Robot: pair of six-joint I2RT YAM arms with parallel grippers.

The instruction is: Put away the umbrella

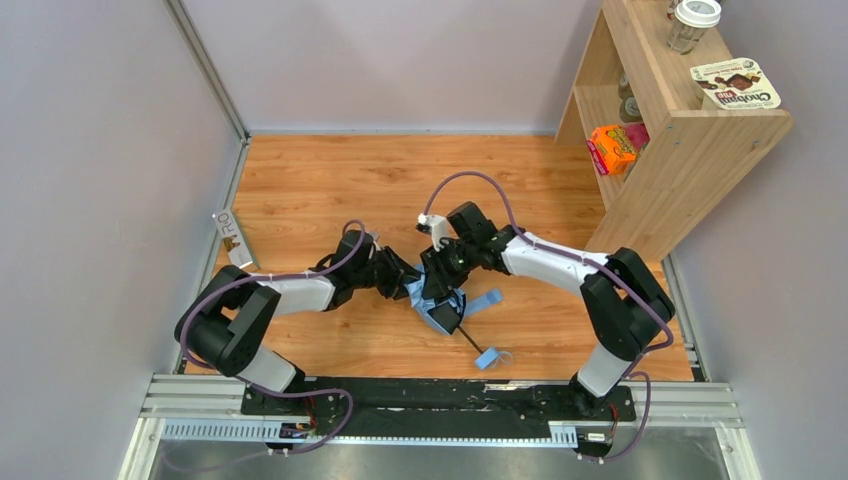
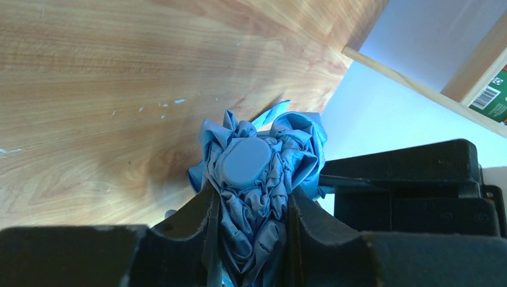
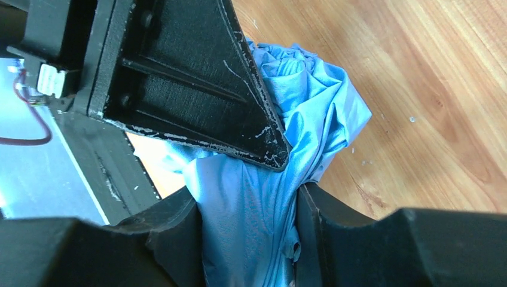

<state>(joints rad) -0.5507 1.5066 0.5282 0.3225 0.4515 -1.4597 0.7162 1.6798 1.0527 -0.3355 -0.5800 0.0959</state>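
The umbrella [image 1: 437, 308] lies collapsed on the wooden floor in the middle of the top view. Its sky-blue canopy is bunched up, and a thin dark shaft runs down to the small blue handle [image 1: 487, 357]. My left gripper [image 1: 410, 287] comes in from the left and my right gripper [image 1: 442, 283] from the right, meeting over the canopy. In the left wrist view the left gripper [image 2: 251, 200] is shut on crumpled fabric just below the umbrella's rounded cap [image 2: 245, 161]. In the right wrist view the right gripper [image 3: 248, 206] is opening around smooth blue canopy [image 3: 311, 101].
A wooden shelf unit [image 1: 690, 160] stands at the back right, holding an orange box [image 1: 612, 148], a jar [image 1: 693, 25] and a snack packet [image 1: 735, 85]. A small card [image 1: 232, 236] leans by the left wall. Grey walls close the floor in.
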